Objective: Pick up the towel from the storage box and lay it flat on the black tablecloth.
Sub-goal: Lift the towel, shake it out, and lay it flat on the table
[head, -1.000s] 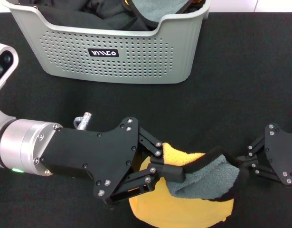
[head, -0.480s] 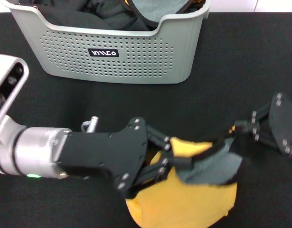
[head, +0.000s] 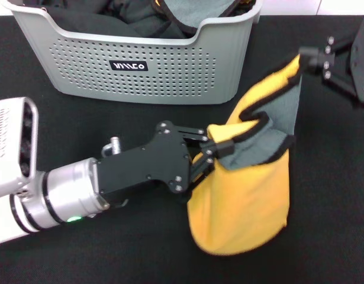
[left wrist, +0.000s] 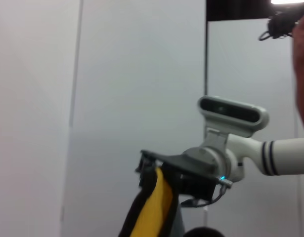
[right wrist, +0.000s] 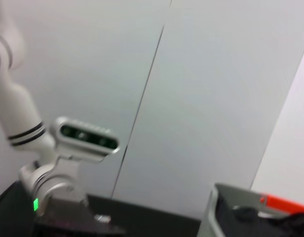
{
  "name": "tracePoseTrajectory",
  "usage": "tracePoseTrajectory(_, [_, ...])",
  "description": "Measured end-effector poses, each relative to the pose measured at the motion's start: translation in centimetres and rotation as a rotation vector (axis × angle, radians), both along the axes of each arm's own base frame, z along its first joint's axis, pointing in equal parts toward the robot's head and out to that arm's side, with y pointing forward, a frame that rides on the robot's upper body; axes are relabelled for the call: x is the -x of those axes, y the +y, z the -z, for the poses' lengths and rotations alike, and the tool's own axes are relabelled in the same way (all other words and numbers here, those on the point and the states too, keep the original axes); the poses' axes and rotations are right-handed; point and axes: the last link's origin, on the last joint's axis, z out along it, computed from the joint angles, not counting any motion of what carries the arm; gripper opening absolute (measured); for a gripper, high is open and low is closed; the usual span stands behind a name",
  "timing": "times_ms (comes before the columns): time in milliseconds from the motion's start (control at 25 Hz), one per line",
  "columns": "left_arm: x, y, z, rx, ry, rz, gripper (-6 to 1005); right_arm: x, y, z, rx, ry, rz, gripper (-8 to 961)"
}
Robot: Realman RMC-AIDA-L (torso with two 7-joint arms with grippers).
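Two pincers pinch the towel (head: 247,189) by its top edge: left pincer (head: 212,151), right pincer (head: 307,59). It hangs clear of the storage box (head: 140,71), above the black tablecloth (head: 324,195); spreading flat remains.

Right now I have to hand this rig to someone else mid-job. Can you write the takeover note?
Left pincer: shut on one edge of the towel.
Right pincer: shut on the opposite top corner, raised near the storage box.
The towel is out of the box and hangs between the two pincers above the black tablecloth, yellow side outward, partly bunched.
The box sits at the back of the cloth, with dark clothes and another grey-green cloth in it.
Done: towel picked up.
Left: spread it, lower it flat onto the tablecloth, release.
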Motion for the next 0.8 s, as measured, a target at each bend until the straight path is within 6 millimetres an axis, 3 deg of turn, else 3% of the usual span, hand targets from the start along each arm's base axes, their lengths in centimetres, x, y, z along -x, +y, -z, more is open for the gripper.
tracePoseTrajectory(320, [1.3,-0.4,-1.1,-0.07,-0.039,-0.07,100,3.2,0.1,-2.7,-0.068,0.048,-0.052,7])
tracePoseTrajectory(800, [5.5,0.8,1.2,-0.085,0.098,-0.418,160,6.5,0.3,-4.1,-0.169,0.076,-0.13,8])
